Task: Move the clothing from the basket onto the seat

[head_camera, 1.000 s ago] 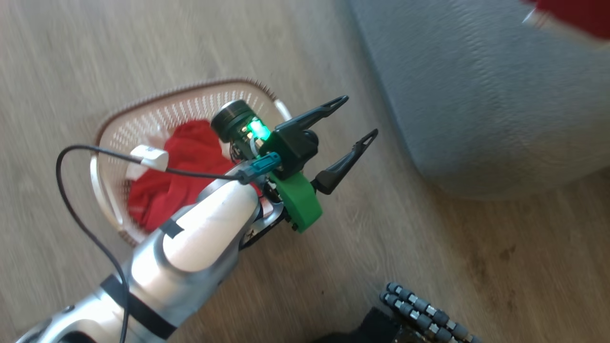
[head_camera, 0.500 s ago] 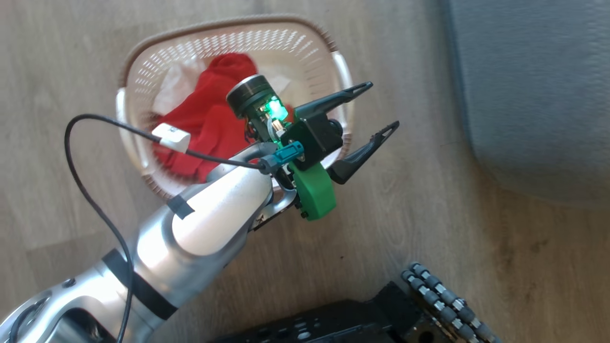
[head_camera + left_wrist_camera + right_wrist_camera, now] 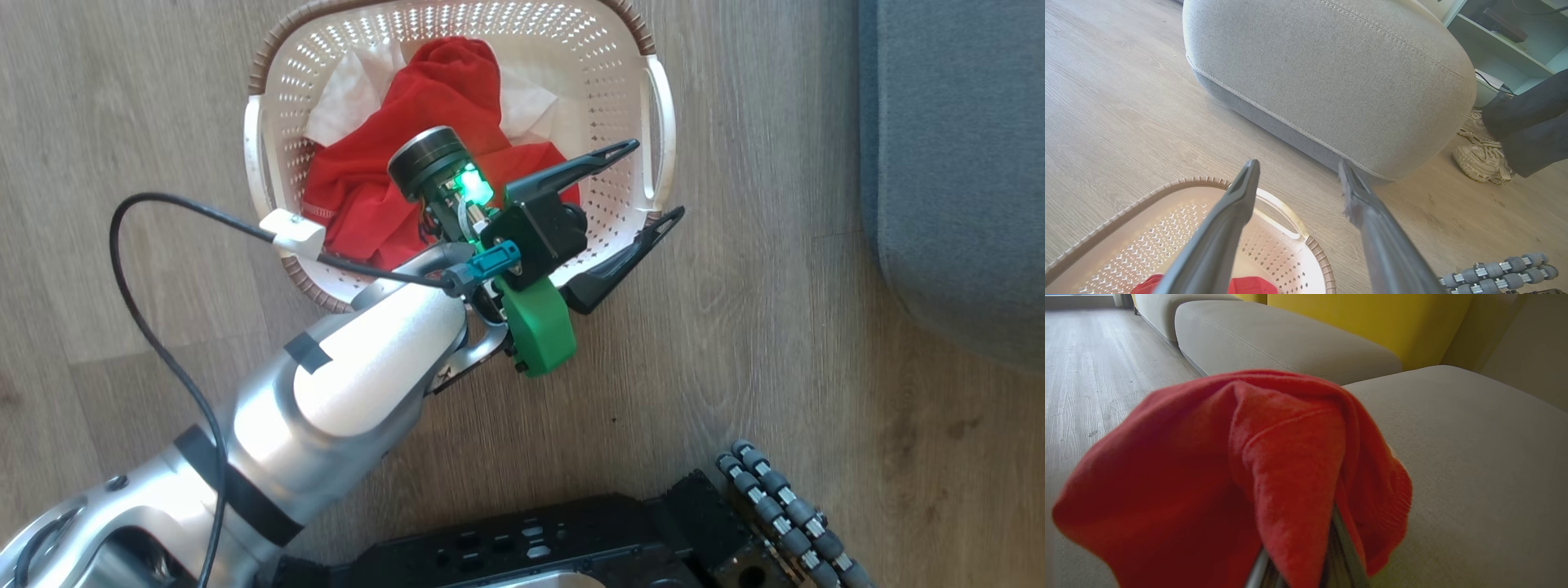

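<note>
The cream basket [image 3: 260, 155] stands on the floor, with red clothing [image 3: 367, 184] and a white piece [image 3: 347, 94] lying inside. My left gripper [image 3: 660, 180] is open over the basket's near right rim, nothing between its fingers. In the left wrist view that gripper [image 3: 1298, 165] points past the basket rim [image 3: 1167, 190] at the grey seat [image 3: 1331, 69]. The seat's edge [image 3: 955, 163] lies to the right. More red clothing [image 3: 1208, 457] drapes over my right gripper [image 3: 1298, 539], shut on it above the seat [image 3: 1474, 457]; the fabric hides its fingertips.
Wooden floor surrounds the basket. My black base [image 3: 531, 547] and its rollers [image 3: 784, 506] sit at the near edge. A person's shoe [image 3: 1480, 159] and dark trouser legs [image 3: 1527, 122] stand beside the seat. A second grey cushion [image 3: 1274, 339] and yellow backrest [image 3: 1372, 318] lie beyond.
The head camera has swung, so the basket now sits higher and more central and the seat has slid to the right edge. Both grippers keep their states.
</note>
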Robot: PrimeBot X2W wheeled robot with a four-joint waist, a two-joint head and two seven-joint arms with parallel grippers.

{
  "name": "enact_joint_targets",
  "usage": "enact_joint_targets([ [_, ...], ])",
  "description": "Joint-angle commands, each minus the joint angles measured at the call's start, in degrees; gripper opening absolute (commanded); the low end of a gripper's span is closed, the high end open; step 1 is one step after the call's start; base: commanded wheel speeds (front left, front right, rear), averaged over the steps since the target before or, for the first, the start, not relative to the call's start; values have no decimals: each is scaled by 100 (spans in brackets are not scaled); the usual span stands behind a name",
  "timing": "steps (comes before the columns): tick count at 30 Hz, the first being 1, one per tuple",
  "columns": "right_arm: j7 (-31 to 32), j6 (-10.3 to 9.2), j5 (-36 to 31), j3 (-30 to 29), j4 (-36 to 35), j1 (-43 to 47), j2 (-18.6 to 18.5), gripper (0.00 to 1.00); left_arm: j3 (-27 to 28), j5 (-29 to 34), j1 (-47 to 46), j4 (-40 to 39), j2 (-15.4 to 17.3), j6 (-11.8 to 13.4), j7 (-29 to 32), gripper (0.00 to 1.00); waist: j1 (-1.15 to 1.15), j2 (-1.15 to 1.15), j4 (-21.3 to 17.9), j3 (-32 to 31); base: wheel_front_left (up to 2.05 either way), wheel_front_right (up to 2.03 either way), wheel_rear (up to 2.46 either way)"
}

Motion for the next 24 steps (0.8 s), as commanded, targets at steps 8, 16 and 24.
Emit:
enact_joint_targets([
  [8, -35, -2, 332, 440, -537, 1118, 101, 100, 326, 3, 63, -192, -23, -9, -27, 100, -1, 0, -42, -412, 0, 0, 0],
  [16, -35, -2, 999, 1176, -1471, 2337, 266, 100, 599, 27, 341, -240, -96, -9, -27, 100, -1, 0, 47, -966, 0, 0, 0],
  [24, -35, -2, 1520, 1873, -2810, 3433, 535, 100, 1249, 94, 966, -244, -187, -9, -27, 100, -1, 0, 290, -1792, 0, 0, 0],
])
